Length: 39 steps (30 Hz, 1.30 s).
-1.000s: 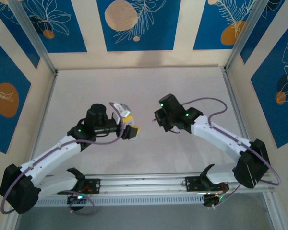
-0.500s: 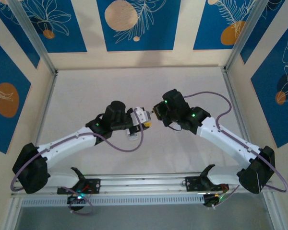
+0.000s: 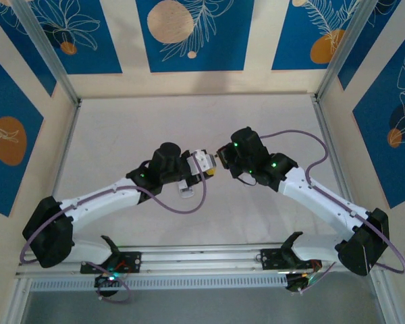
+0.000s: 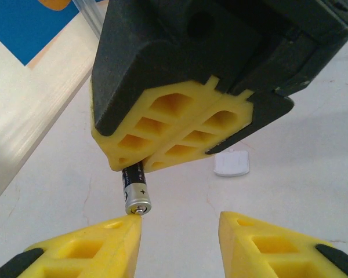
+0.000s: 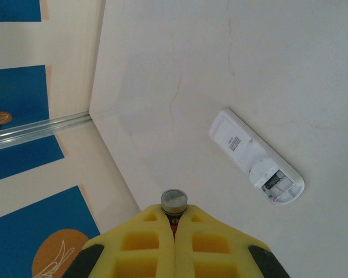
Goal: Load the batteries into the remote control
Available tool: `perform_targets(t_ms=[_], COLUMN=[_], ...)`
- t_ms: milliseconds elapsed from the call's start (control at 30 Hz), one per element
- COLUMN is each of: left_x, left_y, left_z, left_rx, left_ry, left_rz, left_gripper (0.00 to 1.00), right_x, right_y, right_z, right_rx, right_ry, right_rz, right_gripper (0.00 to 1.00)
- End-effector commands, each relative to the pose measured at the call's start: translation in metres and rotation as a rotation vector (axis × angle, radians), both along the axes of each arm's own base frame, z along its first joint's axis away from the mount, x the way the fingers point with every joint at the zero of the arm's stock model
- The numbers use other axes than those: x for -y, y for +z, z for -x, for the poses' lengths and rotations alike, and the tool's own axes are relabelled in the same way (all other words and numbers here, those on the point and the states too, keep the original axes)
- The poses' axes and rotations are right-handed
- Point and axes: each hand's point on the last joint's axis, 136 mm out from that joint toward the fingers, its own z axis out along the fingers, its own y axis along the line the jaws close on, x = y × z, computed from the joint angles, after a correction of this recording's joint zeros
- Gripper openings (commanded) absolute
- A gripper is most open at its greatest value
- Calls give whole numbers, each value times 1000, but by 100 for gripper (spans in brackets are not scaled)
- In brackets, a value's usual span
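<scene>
The battery was off the table, pinched at its dark body between the closed yellow fingers of the right gripper. Its lighter end, with a plus mark printed near it, stuck out past the fingertips. In the left wrist view that bare end touched the tip of one finger of the left gripper. The left gripper's jaws stood partly apart with nothing between them. From above, the two grippers met nose to nose over the middle of the table.

The remote control lay flat on the table below and to one side, well apart from the held cell. It lay back side up, a printed label showing. Its battery bay was uncovered at one end, though the bay was too small to tell whether a cell sat in it. A small white rounded piece, probably the bay's cover, lay loose on the table by itself.

By the look of it, the step in hand was a mid-air handover or regrasp of the battery, not yet the insertion. Nothing had been seated from this grip. The next move would call for the left jaws to shift sideways until the exposed end sat between the fingers, not against one tip. They would then need to close on it before the right gripper let go. So little of the cell stood clear that a loose bite could drop it. After that, its plus end would have to be matched to the bay.
</scene>
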Motion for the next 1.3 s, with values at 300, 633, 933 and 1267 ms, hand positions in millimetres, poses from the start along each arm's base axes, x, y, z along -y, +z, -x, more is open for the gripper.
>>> perform_targets(t_ms=[300,633,933,1267], left_x=[-1,8,8,7], left_y=[37,29,21,0], left_z=[-21,-17,-17,1], left_rx=[142,103,86,-3], left_ry=[81,40,34,-92], left_rz=[52,48,16,-58], left_gripper=[46,38,20,3], right_x=[4,1,0,-2], right_y=[-14,-8,-6,-3], right_z=[19,17,18,22], right_rx=[-52,-40,-38,-38], right_ry=[35,42,49,72], right_rz=[15,4,4,1], right_gripper=[7,7,7,9])
